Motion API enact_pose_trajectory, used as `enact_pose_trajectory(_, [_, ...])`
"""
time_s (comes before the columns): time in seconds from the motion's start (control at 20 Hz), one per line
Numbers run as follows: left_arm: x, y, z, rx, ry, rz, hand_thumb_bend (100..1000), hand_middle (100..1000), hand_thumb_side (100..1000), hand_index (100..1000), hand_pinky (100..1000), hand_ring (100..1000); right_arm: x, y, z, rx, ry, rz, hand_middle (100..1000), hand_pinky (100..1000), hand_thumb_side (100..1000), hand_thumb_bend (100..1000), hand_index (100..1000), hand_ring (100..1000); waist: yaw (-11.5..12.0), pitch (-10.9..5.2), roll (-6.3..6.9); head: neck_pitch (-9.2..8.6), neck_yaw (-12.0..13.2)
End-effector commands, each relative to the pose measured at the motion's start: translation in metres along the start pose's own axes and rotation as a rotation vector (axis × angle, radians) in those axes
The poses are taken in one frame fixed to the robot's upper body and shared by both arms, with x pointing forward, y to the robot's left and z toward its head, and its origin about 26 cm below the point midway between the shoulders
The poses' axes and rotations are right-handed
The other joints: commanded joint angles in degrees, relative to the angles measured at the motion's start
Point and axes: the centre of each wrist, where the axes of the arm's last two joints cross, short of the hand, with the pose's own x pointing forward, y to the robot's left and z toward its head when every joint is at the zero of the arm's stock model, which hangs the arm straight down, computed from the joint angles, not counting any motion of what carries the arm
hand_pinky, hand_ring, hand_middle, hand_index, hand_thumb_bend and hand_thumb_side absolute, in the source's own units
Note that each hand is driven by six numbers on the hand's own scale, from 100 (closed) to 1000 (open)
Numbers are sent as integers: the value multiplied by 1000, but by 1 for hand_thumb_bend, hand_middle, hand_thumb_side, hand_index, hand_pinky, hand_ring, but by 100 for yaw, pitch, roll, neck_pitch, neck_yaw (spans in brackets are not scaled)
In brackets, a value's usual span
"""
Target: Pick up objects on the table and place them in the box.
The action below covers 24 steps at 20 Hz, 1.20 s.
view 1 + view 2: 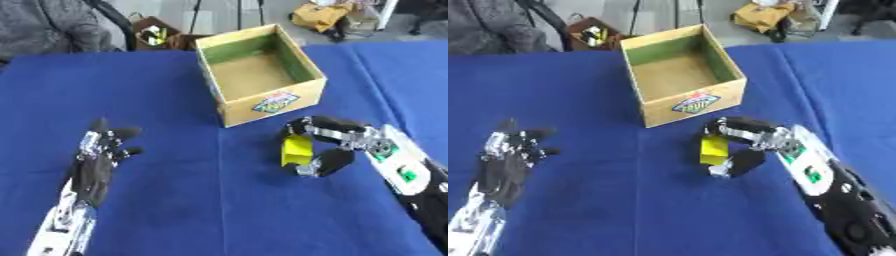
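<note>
Your left hand [98,152] is held open, fingers relaxed, above the blue table [201,200] at the lower left. Your right hand [337,145] curls round a yellow object [297,150], just in front of the open cardboard box [262,75].

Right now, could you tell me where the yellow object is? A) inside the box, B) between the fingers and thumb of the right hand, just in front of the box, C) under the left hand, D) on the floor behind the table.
B: the right hand curls round the yellow object just in front of the box, whose inside shows nothing.
</note>
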Motion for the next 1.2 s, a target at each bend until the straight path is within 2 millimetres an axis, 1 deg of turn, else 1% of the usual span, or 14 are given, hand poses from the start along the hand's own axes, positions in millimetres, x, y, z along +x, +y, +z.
enact_pose_trajectory(0.05, [6,1,-3,-9,-19,-12,265,704,1000,659,731,938,-1,-7,1,-10,15,35,755,759,494,216,830,861,6,-91,-10,-46,-10])
enact_pose_trajectory(0.2, [6,1,-3,-9,-19,-12,265,704,1000,659,731,938,-1,-6,0,-11,17,39,755,759,494,216,830,861,6,-91,-11,-46,-10])
enact_pose_trajectory(0.25, [6,1,-3,-9,-19,-12,265,704,1000,659,731,938,-2,-7,1,-15,21,39,742,647,312,100,814,634,4,-90,-12,-48,-7])
enact_pose_trajectory(0.35, [6,1,-3,-8,-19,-13,265,704,1000,660,731,938,-2,-10,3,-45,39,46,716,600,230,100,798,530,4,-89,-18,-56,-6])
enact_pose_trajectory(0.45, [6,1,-3,-8,-19,-14,265,704,1000,660,731,938,0,-14,4,-80,46,63,693,571,180,100,786,475,4,-89,-21,-62,-3])
enact_pose_trajectory(0.6, [6,1,-3,-8,-20,-14,265,704,1000,659,731,938,4,-19,5,-133,42,89,675,544,163,100,778,438,4,-91,-23,-69,-4])
enact_pose_trajectory(0.95, [6,1,-3,-9,-21,-14,265,704,1000,659,731,938,6,-19,4,-165,40,106,675,544,163,100,778,438,6,-91,-24,-75,-6])
enact_pose_trajectory(1.0, [6,1,-3,-9,-21,-14,265,704,1000,660,731,938,7,-21,4,-171,36,110,672,533,158,100,778,428,4,-92,-24,-78,-5])
enact_pose_trajectory(1.05, [6,1,-2,-8,-17,-13,266,704,1000,660,731,938,9,-30,6,-195,23,129,673,531,125,100,780,418,9,-114,-29,-75,-9])
enact_pose_trajectory(1.15, [5,2,-2,-6,-17,-14,266,704,1000,660,731,938,18,-54,12,-249,-15,186,673,531,125,100,780,418,0,-112,-32,-94,5])
enact_pose_trajectory(1.2, [6,2,-2,-6,-18,-14,266,704,1000,660,731,938,23,-60,14,-261,-23,200,673,531,125,100,780,418,-3,-109,-33,-100,9])
